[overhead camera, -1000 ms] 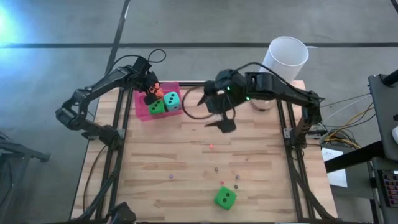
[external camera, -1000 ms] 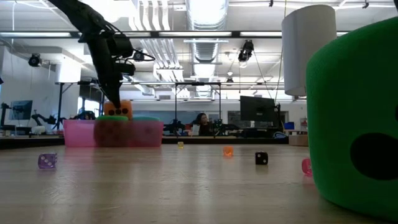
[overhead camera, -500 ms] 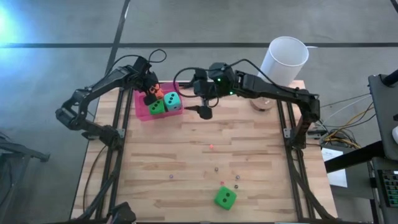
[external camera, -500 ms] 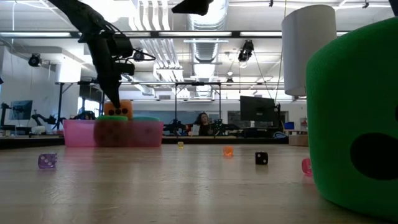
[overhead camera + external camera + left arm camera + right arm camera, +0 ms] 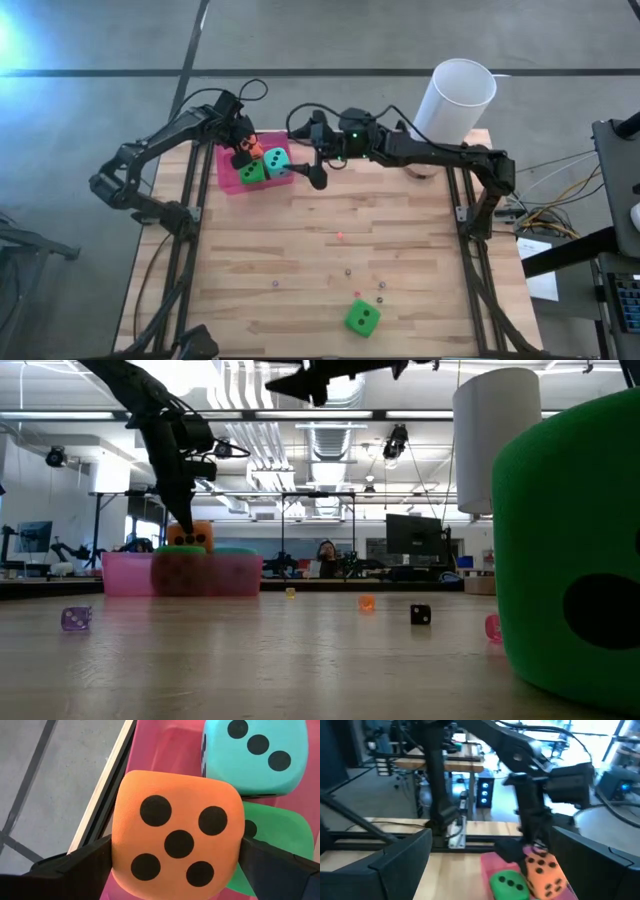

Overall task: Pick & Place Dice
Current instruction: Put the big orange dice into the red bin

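Left tool sits over the pink tray at the worktop's far left corner, fingers spread to full width with the orange die between them. Fingers flank the die on both sides; whether it is gripped or already let go is unclear. It is right behind a green die, with the teal die just beside, both in the tray.

Right tool hovers high beside the tray's right side, fingers wide apart, nothing held.

Second green die lies alone near the worktop's near edge, well apart from the tray, small dice scattered between.

Judgement: placing step for the orange die. Do it well by lifting the left tool straight up without dragging the die out of place. The right arm should stay clear of the tray until then, then go for the loose green die.
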Controlling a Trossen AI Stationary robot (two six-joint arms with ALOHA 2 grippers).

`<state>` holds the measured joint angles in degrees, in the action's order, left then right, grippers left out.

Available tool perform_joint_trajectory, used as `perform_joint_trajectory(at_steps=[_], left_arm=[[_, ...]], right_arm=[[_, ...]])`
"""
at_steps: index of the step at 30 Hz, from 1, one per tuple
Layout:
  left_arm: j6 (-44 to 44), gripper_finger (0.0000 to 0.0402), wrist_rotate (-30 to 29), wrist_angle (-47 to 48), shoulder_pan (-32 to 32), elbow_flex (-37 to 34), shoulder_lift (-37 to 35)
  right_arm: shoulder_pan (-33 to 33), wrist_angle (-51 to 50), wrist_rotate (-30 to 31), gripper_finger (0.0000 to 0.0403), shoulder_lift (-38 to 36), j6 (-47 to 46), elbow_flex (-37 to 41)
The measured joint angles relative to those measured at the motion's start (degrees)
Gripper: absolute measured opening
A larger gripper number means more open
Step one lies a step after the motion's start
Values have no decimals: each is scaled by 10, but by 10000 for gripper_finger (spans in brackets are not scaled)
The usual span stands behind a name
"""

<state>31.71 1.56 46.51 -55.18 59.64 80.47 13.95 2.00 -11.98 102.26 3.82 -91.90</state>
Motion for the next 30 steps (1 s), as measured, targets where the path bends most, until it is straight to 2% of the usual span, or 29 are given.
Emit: perform_joint_trajectory(at_steps=[3,7,17,22,30], left_arm=[[0,398,0,0,0,0,0],[0,396,0,0,0,0,0],[0,397,0,0,0,0,0],[-1,395,0,0,0,0,0],[-1,397,0,0,0,0,0]], right_arm=[[-3,-13,-14,400,0,0,-2],[-1,-21,-73,400,0,5,-1],[-16,-25,-80,394,0,50,-1],[-16,-35,-84,354,0,49,-1],[-5,-35,-90,247,0,36,-1]])
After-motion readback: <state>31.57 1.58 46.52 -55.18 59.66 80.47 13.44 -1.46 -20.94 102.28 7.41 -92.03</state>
